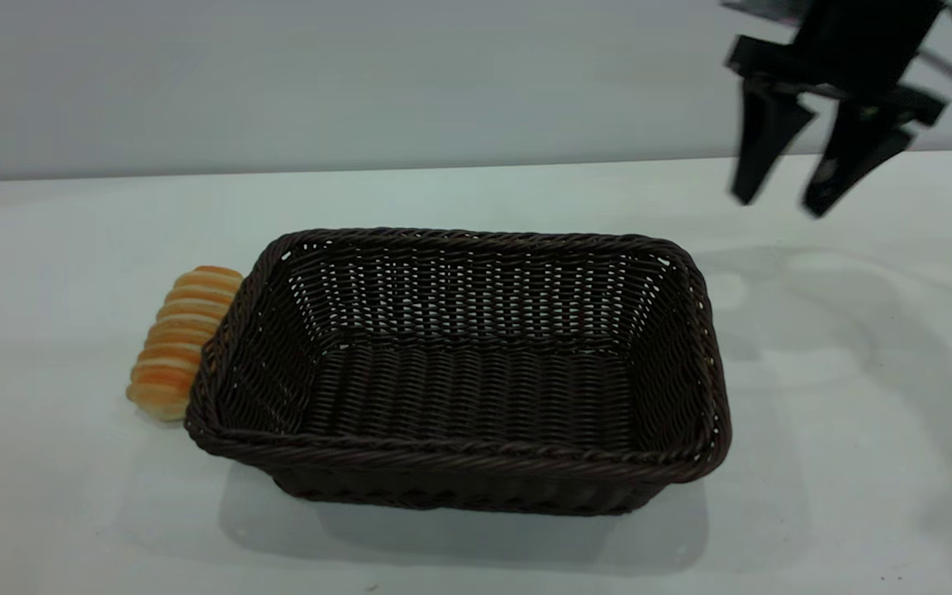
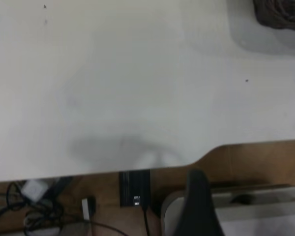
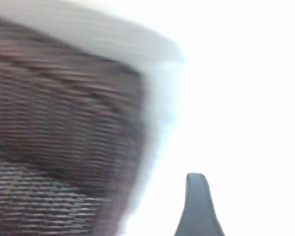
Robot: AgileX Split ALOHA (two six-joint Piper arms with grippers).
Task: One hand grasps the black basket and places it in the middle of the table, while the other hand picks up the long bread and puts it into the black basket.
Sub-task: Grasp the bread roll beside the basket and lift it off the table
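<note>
The black basket (image 1: 468,372) stands empty in the middle of the table (image 1: 856,397). The long bread (image 1: 183,340) lies on the table against the basket's left end, outside it. My right gripper (image 1: 780,204) hangs open and empty in the air behind and to the right of the basket, well above the tabletop. In the right wrist view the basket's wall (image 3: 64,123) is close by, and one fingertip (image 3: 197,196) shows. My left gripper (image 2: 200,196) shows only in part in the left wrist view, over the table's near edge, far from a basket corner (image 2: 280,14).
In the left wrist view, cables and a small black module (image 2: 135,187) lie below the table's edge (image 2: 137,169). A pale wall (image 1: 360,74) runs behind the table.
</note>
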